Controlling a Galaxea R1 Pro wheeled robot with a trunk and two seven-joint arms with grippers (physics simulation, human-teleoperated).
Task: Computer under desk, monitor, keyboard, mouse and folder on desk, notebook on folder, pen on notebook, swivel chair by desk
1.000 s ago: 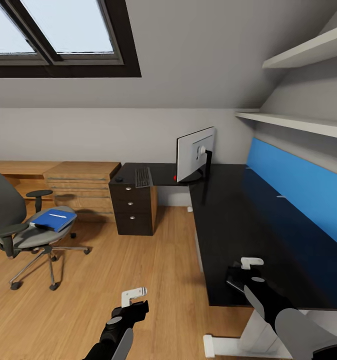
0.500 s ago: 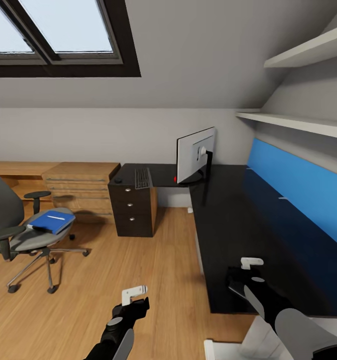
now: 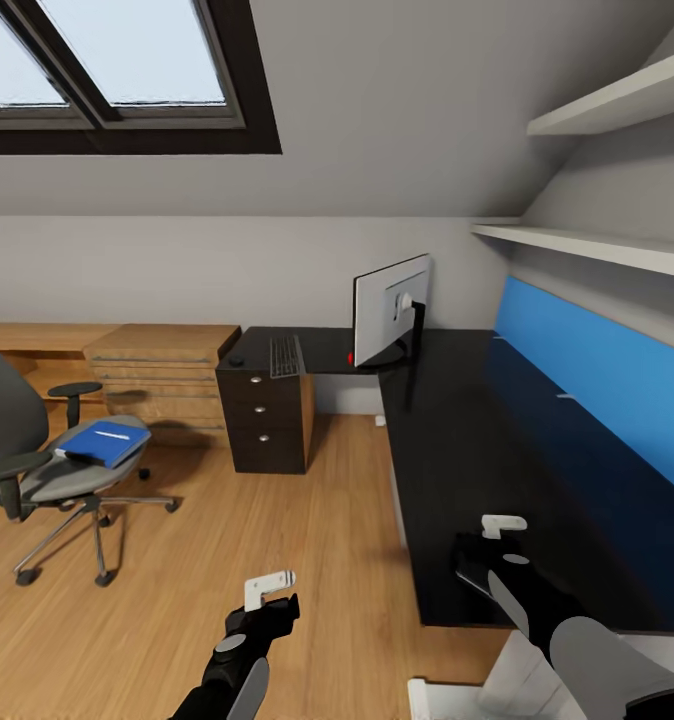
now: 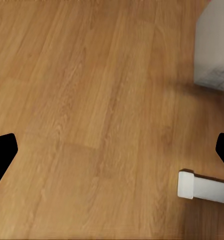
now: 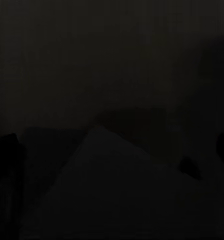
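The silver-backed monitor [image 3: 390, 310] stands on the black desk [image 3: 457, 450], at the corner of its L. Left of it lie the grey keyboard [image 3: 285, 355] and the small dark mouse [image 3: 237, 360]. The grey swivel chair [image 3: 27, 470] stands apart on the floor at the left. On its seat lies the blue folder [image 3: 102, 443] with a pale pen [image 3: 110, 436] on top. The pale computer [image 4: 215, 45] sits under the desk [image 3: 397, 500]. My left gripper [image 3: 270, 590] hangs open over bare floor [image 4: 112, 150]. My right gripper [image 3: 492, 535] is open low over the desk's near end [image 5: 116, 145].
A light wooden counter [image 3: 162, 365] with drawers runs along the back wall, left of the desk's dark drawer unit [image 3: 265, 420]. A white desk foot [image 3: 447, 695] lies on the floor by my base [image 4: 204, 186]. Shelves [image 3: 597, 250] hang above the blue back panel [image 3: 597, 380].
The whole view shifted slightly between one second and half a second ago, so the chair slid a little left in the picture. Nothing has moved since.
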